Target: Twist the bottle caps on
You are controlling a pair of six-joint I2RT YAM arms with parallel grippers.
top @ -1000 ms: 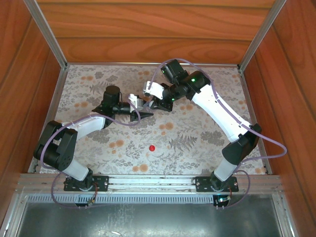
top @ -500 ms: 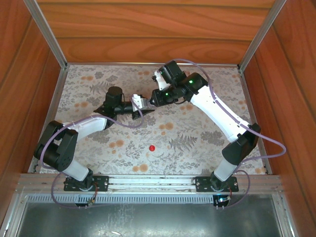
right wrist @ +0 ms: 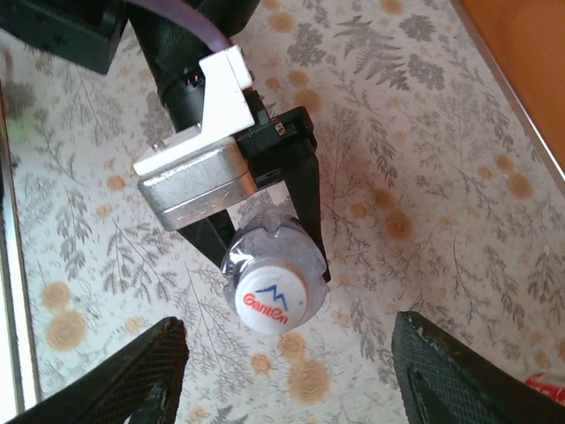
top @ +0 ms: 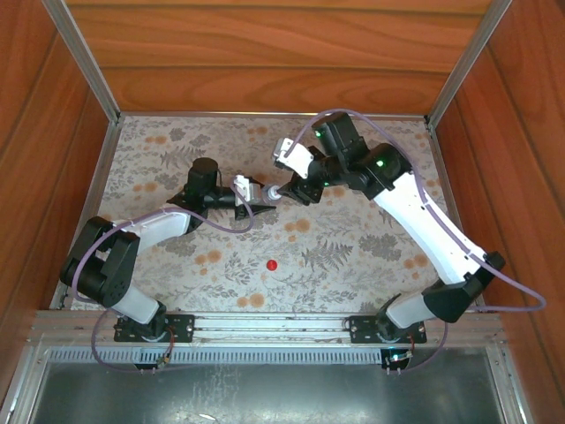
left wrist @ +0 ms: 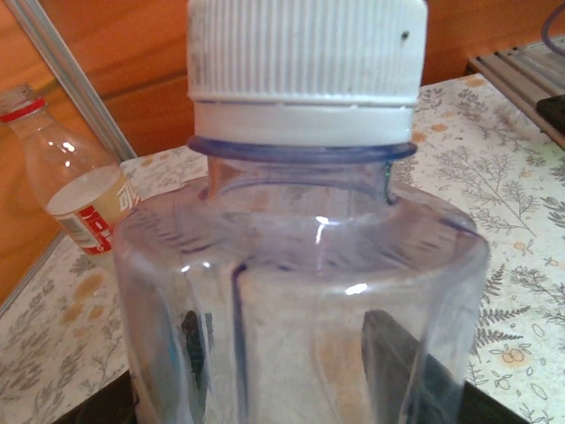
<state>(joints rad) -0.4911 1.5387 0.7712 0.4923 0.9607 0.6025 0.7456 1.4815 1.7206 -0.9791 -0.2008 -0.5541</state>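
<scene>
L gripper point(top: 254, 200) pinches the plain clear bluish-tinted plastic bottle point(left wrist: 300, 291) round its body, neck pointing up. On the neck sits a white ribbed plastic screw cap point(left wrist: 305, 53), red logo w/ blue peak on top. R gripper point(right wrist: 287, 358) is spread wide, just off that cap, not touching. A tiny bright red round cap point(top: 272, 263) lies on the floral table point(top: 159, 141) at 6 o'clock of the held bottle. A clear bottle w/ red-and-white label band point(left wrist: 84, 199) stands upright at 10 o'clock in L wrist view.
</scene>
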